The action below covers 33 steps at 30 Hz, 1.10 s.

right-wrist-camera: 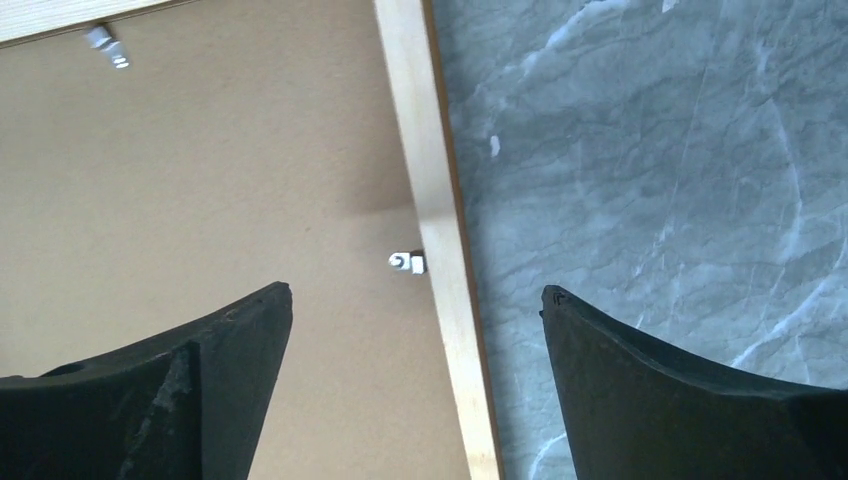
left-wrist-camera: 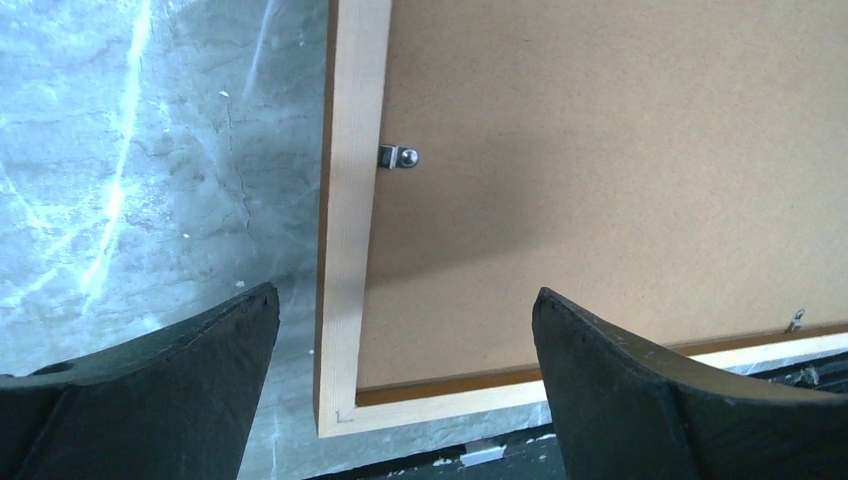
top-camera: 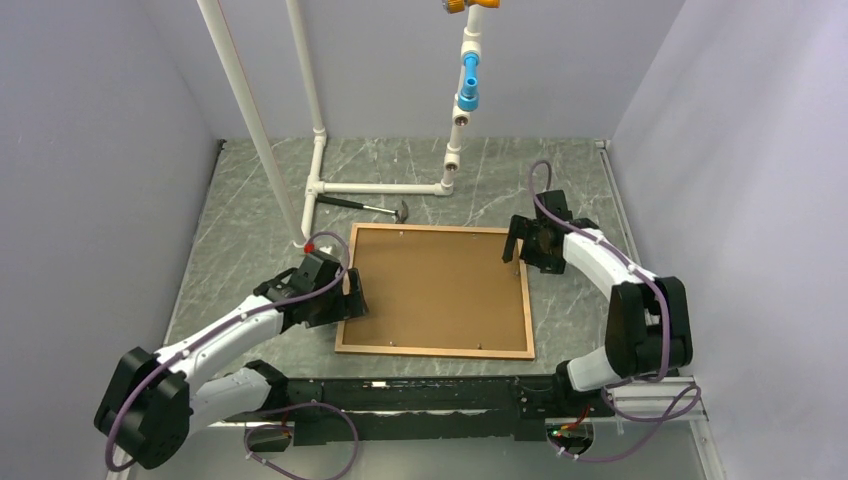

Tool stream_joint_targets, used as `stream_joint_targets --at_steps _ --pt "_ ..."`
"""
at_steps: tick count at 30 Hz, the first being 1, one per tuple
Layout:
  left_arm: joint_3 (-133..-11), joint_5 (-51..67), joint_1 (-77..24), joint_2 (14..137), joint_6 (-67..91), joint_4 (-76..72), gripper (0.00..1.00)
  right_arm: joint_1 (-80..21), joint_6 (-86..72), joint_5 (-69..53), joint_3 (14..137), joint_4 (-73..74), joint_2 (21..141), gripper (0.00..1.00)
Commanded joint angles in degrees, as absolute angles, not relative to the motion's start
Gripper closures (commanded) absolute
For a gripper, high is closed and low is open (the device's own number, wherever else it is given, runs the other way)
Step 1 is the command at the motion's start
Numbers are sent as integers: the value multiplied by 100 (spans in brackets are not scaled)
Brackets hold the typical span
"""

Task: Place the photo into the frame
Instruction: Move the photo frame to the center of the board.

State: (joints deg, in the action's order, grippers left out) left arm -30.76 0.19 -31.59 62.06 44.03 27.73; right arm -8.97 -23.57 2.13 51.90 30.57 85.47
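Above the left rail of the thin orange-brown wooden frame (top-camera: 435, 351), the left gripper (left-wrist-camera: 405, 300) hangs with jaws spread and empty. The right gripper (right-wrist-camera: 416, 295) hangs likewise over the opposite rail. A plain brown backing board (top-camera: 435, 285) fills the frame. The glossy photo shows nowhere, perhaps beneath it. The step looks like handling the back; next, working the small metal tabs (left-wrist-camera: 398, 156).

We see the frame (top-camera: 435, 351) lying flat, back side up, near the middle of the grey marbled counter (top-camera: 580, 190), its edges roughly square to the counter's. Its thin rails show pale bare wood on the back, with orange-brown on the outer edge. A plain brown backing board (top-camera: 435, 285) fills the opening. Small metal clips (left-wrist-camera: 398, 156) sit at the inner edge of the rails, over the board's margin.
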Motion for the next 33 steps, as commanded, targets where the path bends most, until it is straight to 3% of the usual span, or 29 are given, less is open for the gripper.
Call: stream_joint_targets --at_steps 1,14,23,33 --pt "-3196 -321 -3322 5724 4010 2967 1 -775 -2420 -246 4948 3155 7969 1" --pt "-3404 -284 -3741 4731 3899 3144 1 -822 -2738 -1238 3708 3006 7286 0" --pt "-3562 -54 -3856 3642 3929 2950 1 -1573 -3206 -1212 4286 2724 7831 0" --pt "-3487 191 -3946 3470 3926 2898 1 -2254 -3511 -908 4659 2756 8029 0"
